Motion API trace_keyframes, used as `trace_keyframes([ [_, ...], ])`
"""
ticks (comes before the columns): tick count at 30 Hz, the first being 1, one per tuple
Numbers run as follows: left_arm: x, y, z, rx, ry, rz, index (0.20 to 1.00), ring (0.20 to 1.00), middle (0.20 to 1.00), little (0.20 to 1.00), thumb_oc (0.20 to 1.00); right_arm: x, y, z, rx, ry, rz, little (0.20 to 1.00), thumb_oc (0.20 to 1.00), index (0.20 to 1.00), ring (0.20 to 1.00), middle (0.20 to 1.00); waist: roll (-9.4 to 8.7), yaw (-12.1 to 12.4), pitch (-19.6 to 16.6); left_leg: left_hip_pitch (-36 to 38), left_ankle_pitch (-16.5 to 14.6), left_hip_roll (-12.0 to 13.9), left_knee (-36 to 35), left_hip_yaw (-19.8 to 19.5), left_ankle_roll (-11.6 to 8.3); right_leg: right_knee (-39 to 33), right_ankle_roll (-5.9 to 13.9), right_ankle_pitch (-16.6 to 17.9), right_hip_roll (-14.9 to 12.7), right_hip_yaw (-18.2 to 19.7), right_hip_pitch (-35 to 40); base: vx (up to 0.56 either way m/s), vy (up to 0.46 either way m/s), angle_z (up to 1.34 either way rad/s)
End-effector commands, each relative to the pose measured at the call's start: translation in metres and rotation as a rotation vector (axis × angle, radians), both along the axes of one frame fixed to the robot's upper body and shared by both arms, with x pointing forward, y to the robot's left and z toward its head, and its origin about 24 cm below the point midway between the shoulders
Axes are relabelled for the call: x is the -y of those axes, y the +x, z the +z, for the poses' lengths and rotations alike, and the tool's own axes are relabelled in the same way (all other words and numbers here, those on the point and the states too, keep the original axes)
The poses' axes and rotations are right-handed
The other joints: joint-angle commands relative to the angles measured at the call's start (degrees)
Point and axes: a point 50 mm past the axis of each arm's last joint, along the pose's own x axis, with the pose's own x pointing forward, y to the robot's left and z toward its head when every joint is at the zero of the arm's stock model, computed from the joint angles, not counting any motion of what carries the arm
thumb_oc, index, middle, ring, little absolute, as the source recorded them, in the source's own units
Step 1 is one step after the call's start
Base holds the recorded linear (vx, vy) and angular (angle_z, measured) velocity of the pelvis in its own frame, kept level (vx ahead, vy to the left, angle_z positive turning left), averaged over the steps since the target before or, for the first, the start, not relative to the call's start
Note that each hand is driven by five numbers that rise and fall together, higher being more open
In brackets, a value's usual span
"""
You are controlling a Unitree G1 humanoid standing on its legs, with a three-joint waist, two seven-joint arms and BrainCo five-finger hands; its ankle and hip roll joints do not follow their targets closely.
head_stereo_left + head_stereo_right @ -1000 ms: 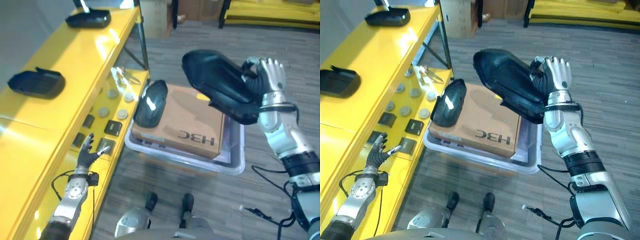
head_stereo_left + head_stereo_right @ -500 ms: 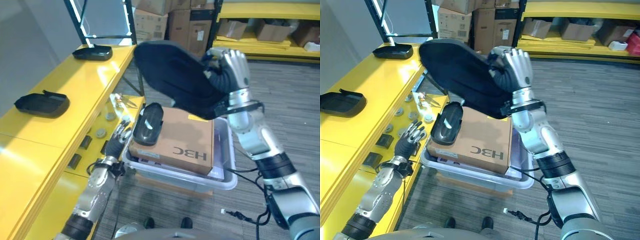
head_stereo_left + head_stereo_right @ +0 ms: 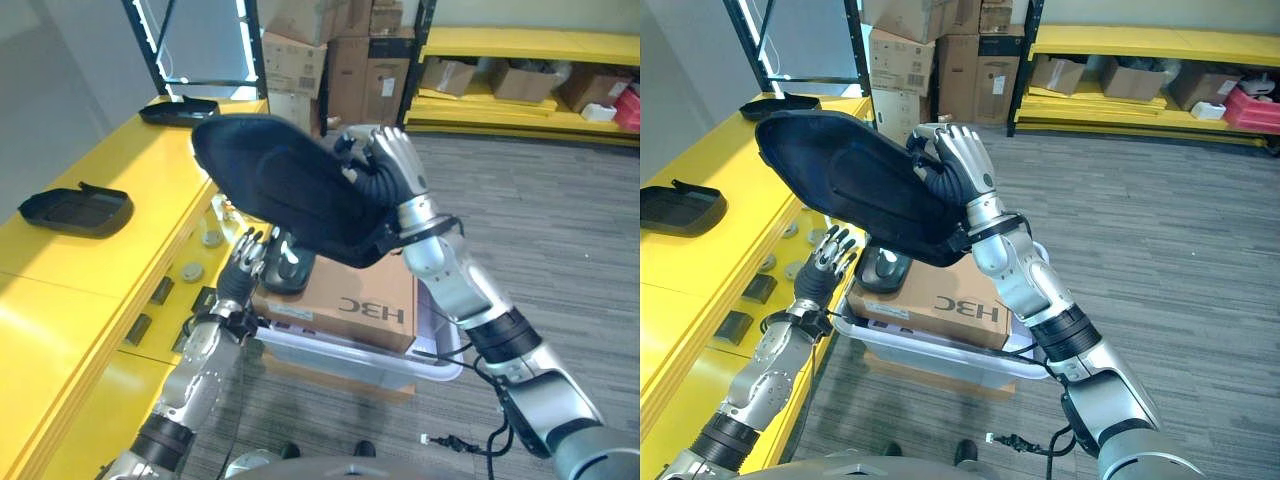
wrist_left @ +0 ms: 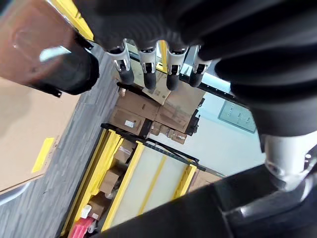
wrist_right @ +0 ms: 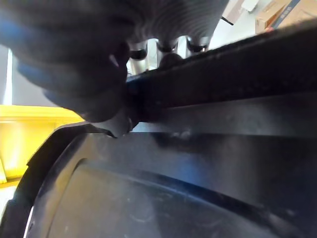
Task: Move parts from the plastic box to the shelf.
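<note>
From the left eye view, the right hand (image 3: 385, 170) is up at chest height with its fingers clamped over the edge of a large black moulded part (image 3: 280, 185), which it holds in the air, tilted, above the clear plastic box (image 3: 340, 345) and near the edge of the yellow shelf (image 3: 120, 200). A brown cardboard carton (image 3: 350, 295) sits in the box, with dark print on its side that I will leave unread. A smaller black part (image 3: 288, 268) with a pale glare of light rests on the carton's near corner. The left hand (image 3: 243, 262) hovers just beside that corner with its fingers spread loose, gripping nothing. Two black parts lie on the shelf top, one near (image 3: 75, 208) and one at the far end (image 3: 178, 110). In the right eye view, small grey discs (image 3: 790, 228) and dark square pieces (image 3: 758, 288) lie on the lower yellow level, and stacked cardboard boxes (image 3: 940, 50) stand at the back; their labels are too small to make out. The left wrist view shows straight fingers (image 4: 148, 74) next to the smaller black part (image 4: 54, 64), the tan carton (image 4: 22, 144) under it and a yellow rack (image 4: 143, 183) in the distance. The right wrist view, very close, shows fingers (image 5: 168, 47) curled over the rim of the large black part (image 5: 198, 163), with the yellow shelf (image 5: 25, 134) beyond.
</note>
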Motion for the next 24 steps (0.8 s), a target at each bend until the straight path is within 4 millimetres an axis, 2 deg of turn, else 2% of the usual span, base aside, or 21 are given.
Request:
trace_keyframes([
  [1, 0.004, 0.006, 0.020, 0.121, 0.008, -0.018, 1.000, 1.000, 1.000, 1.000, 1.000, -0.004, 0.001, 0.029, 0.097, 0.030, 0.047, 0.200, 0.200, 0.200, 0.200, 0.200, -1.32, 0.9, -3.7, -2.6, -0.7, 2.9, -1.4, -0.8, -2.08, 1.8, 4.40, -9.2, -3.3, -0.7, 5.5, 0.00, 0.000, 0.00],
  [4, 0.002, 0.006, 0.026, 0.153, 0.021, -0.002, 1.000, 1.000, 1.000, 1.000, 1.000, -0.005, 0.002, 0.026, 0.089, 0.015, 0.043, 0.200, 0.200, 0.200, 0.200, 0.200, -1.52, 1.2, -3.7, -2.5, -0.6, 2.8, -1.4, -1.0, -2.04, 1.8, 4.40, -9.1, -3.4, -0.8, 5.6, 0.00, 0.000, 0.00],
  [10, 0.001, 0.006, 0.035, 0.218, 0.085, 0.006, 1.000, 1.000, 1.000, 1.000, 1.000, -0.025, 0.002, 0.024, 0.067, -0.011, 0.115, 0.200, 0.200, 0.200, 0.200, 0.200, -1.71, 1.7, -3.8, -2.4, -0.7, 2.6, -1.4, -1.0, -1.94, 1.5, 4.49, -8.9, -3.6, -1.0, 5.9, 0.00, 0.000, 0.00],
  [21, -0.011, 0.010, 0.045, 0.343, 0.440, 0.122, 1.000, 1.000, 1.000, 1.000, 1.000, -0.057, -0.016, 0.027, 0.049, -0.019, 0.322, 0.200, 0.200, 0.200, 0.200, 0.200, -2.13, 2.1, -3.7, -2.5, -0.9, 2.6, -1.3, -0.7, -1.87, 1.4, 4.56, -8.7, -3.6, -0.7, 5.7, 0.00, 0.000, 0.00],
  [24, -0.011, 0.011, 0.046, 0.354, 0.474, 0.143, 1.000, 1.000, 1.000, 1.000, 1.000, -0.065, -0.022, 0.027, 0.038, -0.012, 0.375, 0.200, 0.200, 0.200, 0.200, 0.200, -2.16, 2.0, -3.6, -2.4, -0.9, 2.6, -1.3, -0.6, -1.89, 1.3, 4.54, -8.7, -3.6, -0.6, 5.8, 0.00, 0.000, 0.00],
])
